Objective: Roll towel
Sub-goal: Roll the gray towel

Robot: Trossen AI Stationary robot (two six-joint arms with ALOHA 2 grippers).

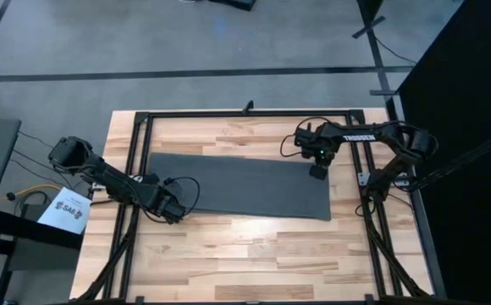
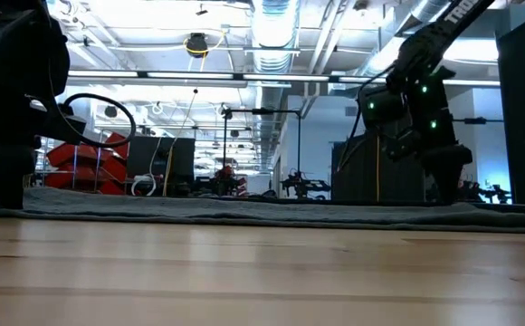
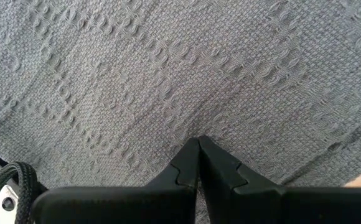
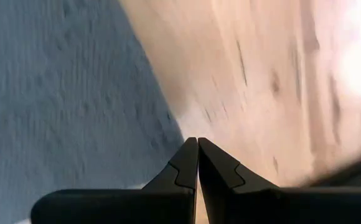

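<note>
Wooden table (image 1: 254,246), grey towel (image 1: 237,186) flat, L tool (image 3: 198,144) & R tool (image 4: 197,144) closed, empty.

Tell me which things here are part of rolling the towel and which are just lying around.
Part of the job:
- towel, spread flat on the table
- left gripper, shut, at the towel's left end
- right gripper, shut, at the towel's right end

Just lying about:
- white paper sheet off the table's left side
- black cables by the left arm
</note>
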